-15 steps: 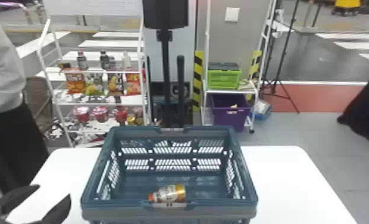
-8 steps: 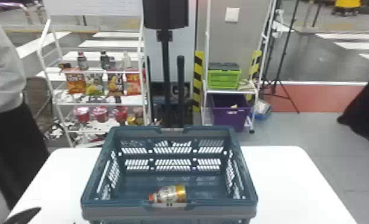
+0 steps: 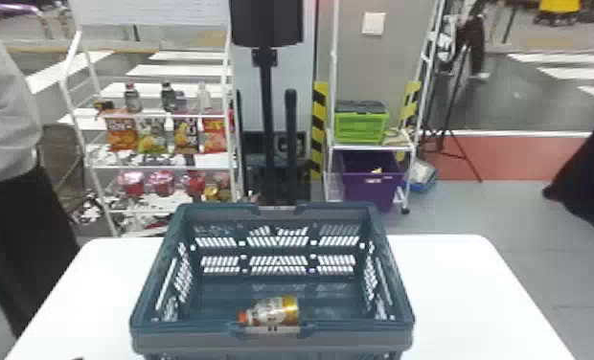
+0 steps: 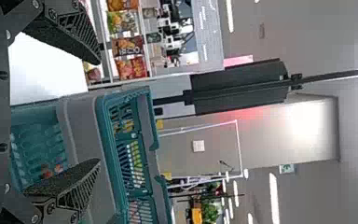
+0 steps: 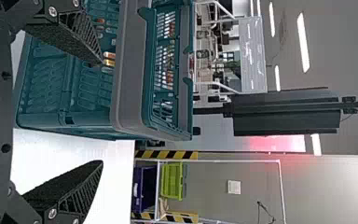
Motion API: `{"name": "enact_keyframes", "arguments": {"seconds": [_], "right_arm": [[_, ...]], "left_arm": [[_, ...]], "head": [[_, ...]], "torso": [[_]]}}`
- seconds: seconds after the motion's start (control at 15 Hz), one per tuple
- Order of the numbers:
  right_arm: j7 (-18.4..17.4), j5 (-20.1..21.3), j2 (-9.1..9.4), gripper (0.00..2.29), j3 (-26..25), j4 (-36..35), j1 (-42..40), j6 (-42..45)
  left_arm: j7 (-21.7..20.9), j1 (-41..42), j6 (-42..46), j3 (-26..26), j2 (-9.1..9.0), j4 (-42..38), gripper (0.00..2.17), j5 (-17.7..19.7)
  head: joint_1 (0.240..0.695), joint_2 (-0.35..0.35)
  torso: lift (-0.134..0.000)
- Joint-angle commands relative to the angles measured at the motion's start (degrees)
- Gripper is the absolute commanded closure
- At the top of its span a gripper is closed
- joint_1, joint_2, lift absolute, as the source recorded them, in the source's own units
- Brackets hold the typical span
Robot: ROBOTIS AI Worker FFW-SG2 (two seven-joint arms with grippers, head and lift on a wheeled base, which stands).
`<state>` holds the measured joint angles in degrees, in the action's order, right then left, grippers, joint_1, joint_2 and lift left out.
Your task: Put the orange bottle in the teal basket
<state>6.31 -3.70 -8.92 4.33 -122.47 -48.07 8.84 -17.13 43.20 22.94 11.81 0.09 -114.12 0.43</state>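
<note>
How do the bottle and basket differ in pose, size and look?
Pose: the bottle lies on its side in the basket, while the basket stands upright on the table.
Size: the bottle is small; the basket is far larger.
Look: the bottle has an orange cap and yellow end; the basket is teal with slotted walls.

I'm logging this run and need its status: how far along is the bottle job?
The placing looks done: the orange bottle lies on its side inside the teal basket, by the wall nearest the robot. Nothing is in hand: the left gripper and the right gripper are open and empty. Nothing of the task seems left.
</note>
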Motion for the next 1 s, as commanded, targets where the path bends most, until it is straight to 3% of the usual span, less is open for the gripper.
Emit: {"name": "enact_keyframes", "arguments": {"seconds": [0.0,0.47,0.93], "right_arm": [[-0.1,0.0,-0.58,0.13,0.3,-0.1,0.1,-0.5],[-1.2,-0.4,-2.07,0.12,1.4,0.0,2.4,-2.6],[-1.1,-0.3,-1.45,0.12,2.7,-0.1,2.4,-3.0]], "left_arm": [[0.9,0.1,0.1,-2.1,-0.24,1.0,0.17,-0.6],[4.4,1.5,-1.3,-4.5,-0.24,1.3,0.17,-0.6],[6.2,2.8,-1.6,-5.2,-0.24,-0.1,0.17,0.7]], "head": [[0.499,0.000],[0.499,0.000],[0.499,0.000]], "torso": [[0.000],[0.000],[0.000]]}}
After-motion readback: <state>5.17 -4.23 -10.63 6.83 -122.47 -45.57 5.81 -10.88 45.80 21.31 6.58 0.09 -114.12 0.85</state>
